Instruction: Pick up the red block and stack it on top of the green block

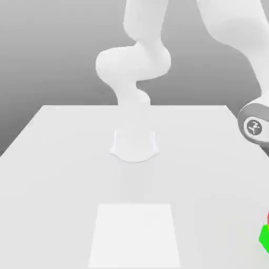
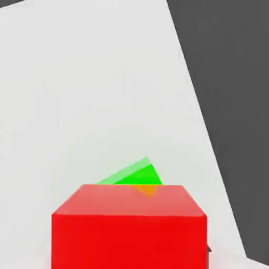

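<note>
White covers nearly everything: the table (image 1: 63,173) stretches wide and pale, with a lighter square patch (image 1: 135,235) near its front edge in the exterior view. Rising from a round base (image 1: 134,144) at the middle of the table, the white arm (image 1: 137,63) twists upward, and a further part of it comes down along the exterior view's right side, ending in a grey joint cap (image 1: 254,126).

At the far right edge of the exterior view, low down, a piece of the green block (image 1: 265,237) shows, with a sliver of the red block (image 1: 268,218) just above it. In the hand view the red block (image 2: 128,226) sits large and close, and the green block (image 2: 134,175) peeks out from behind its top edge, turned at an angle, near the table's border. Whether the claw is spread or pinching the red block, I cannot tell.
</note>
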Tool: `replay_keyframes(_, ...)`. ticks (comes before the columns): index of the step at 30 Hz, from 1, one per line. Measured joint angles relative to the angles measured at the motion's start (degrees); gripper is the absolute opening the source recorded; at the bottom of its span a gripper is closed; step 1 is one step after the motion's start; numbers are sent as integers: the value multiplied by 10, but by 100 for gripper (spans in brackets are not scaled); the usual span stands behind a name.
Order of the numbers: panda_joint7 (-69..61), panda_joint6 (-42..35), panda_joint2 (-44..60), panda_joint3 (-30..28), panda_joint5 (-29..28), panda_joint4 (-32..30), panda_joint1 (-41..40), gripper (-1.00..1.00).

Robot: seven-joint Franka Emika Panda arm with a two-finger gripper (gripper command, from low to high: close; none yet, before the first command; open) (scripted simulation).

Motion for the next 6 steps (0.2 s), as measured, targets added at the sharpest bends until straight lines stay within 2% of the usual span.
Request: replay_keyframes(6, -4, -15, -17, 4, 6, -1, -2, 100)
